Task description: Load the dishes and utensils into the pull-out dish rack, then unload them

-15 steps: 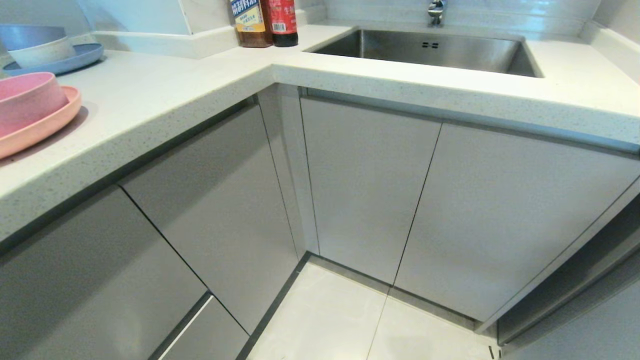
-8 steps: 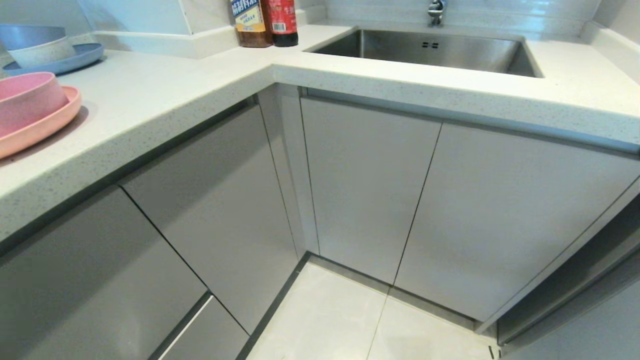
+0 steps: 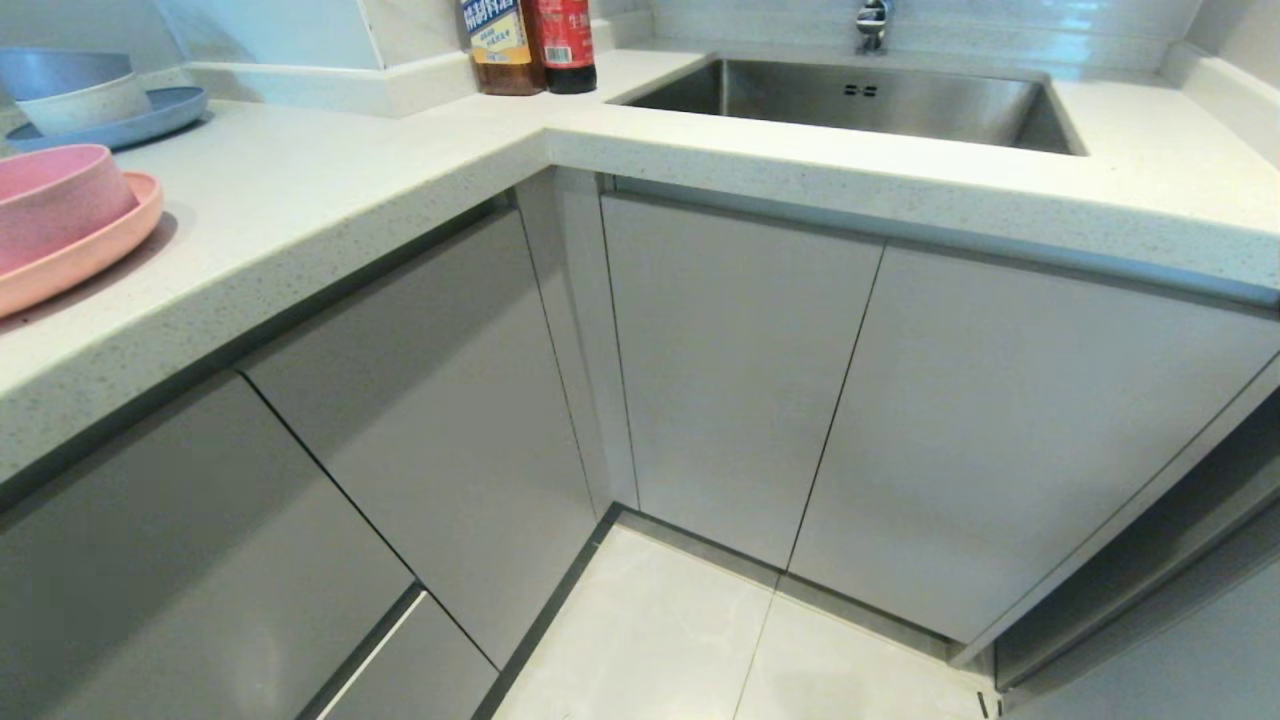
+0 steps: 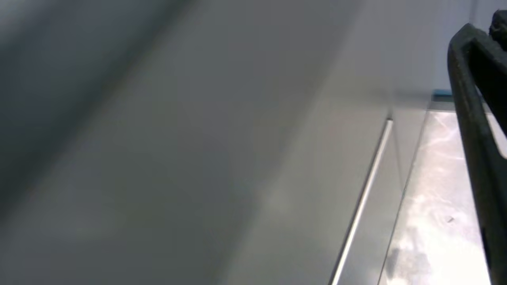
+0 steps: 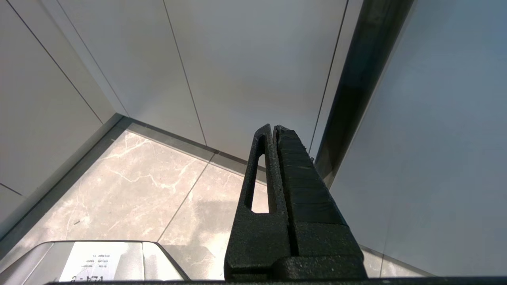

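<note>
Kitchen cabinet fronts (image 3: 740,370) all closed; pink bowl (image 3: 55,205) left on the desk (image 3: 330,190). Right pincer (image 5: 273,130) pressed together, left pincer (image 4: 475,118) closed too, so they'd need opening before any front gets pulled.

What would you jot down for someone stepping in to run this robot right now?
Left pincer: shut, empty, close to a cabinet front.
Right pincer: shut, empty, parked low above the floor.
Pink bowl sits in the pink plate on the counter, far left.
Chopsticks, fork, pull-out rack: not in view; all cabinet fronts closed.
Done: cannot tell from this moment.
Left: cannot tell either; nothing is in a pincer.
</note>
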